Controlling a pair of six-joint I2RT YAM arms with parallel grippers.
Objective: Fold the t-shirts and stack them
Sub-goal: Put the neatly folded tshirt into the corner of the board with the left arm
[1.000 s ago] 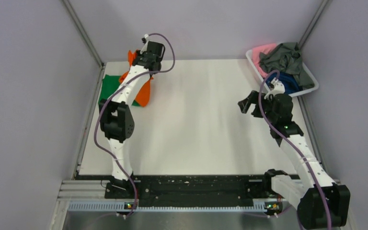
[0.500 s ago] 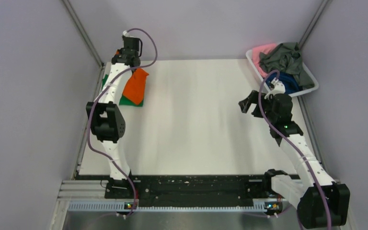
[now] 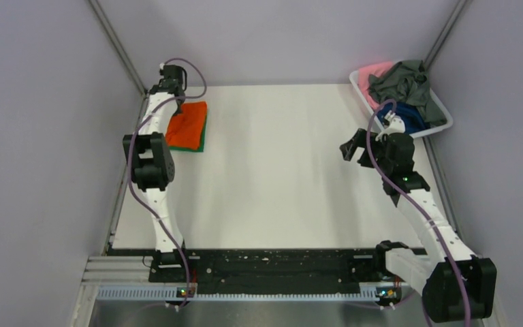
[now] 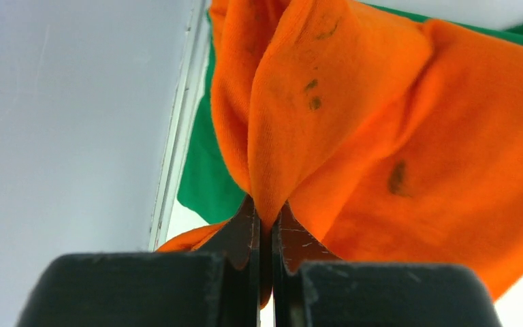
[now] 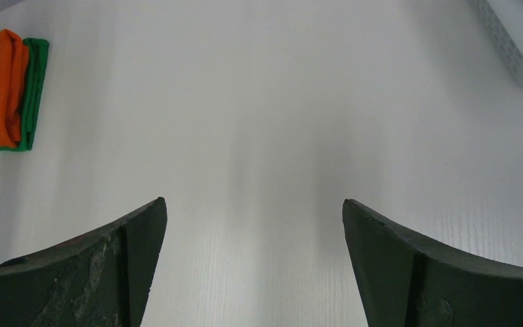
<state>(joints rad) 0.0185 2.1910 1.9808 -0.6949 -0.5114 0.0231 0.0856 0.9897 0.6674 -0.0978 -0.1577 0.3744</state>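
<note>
A folded orange t-shirt [image 3: 187, 125] lies on a folded green t-shirt [image 3: 203, 139] at the table's far left corner. My left gripper [image 4: 264, 212] is shut on an edge of the orange t-shirt [image 4: 354, 122], with the green t-shirt [image 4: 204, 177] under it. In the top view the left gripper [image 3: 165, 83] is at the stack's far left edge. My right gripper [image 3: 349, 146] is open and empty above the bare table at the right [image 5: 253, 201]. The stack shows far left in the right wrist view [image 5: 3, 92]. Grey-green [image 3: 402, 80], pink [image 3: 371, 71] and navy blue [image 3: 408, 119] t-shirts lie in the basket.
A white plastic basket [image 3: 441, 109] stands at the far right corner, its rim in the right wrist view [image 5: 511, 41]. Grey walls enclose the table on three sides. A black rail [image 3: 279, 262] with the arm bases runs along the near edge.
My left gripper moved left and down toward the far left corner with the orange t-shirt, which went from hanging bunched to lying flat over the green one. The right arm has not moved.
</note>
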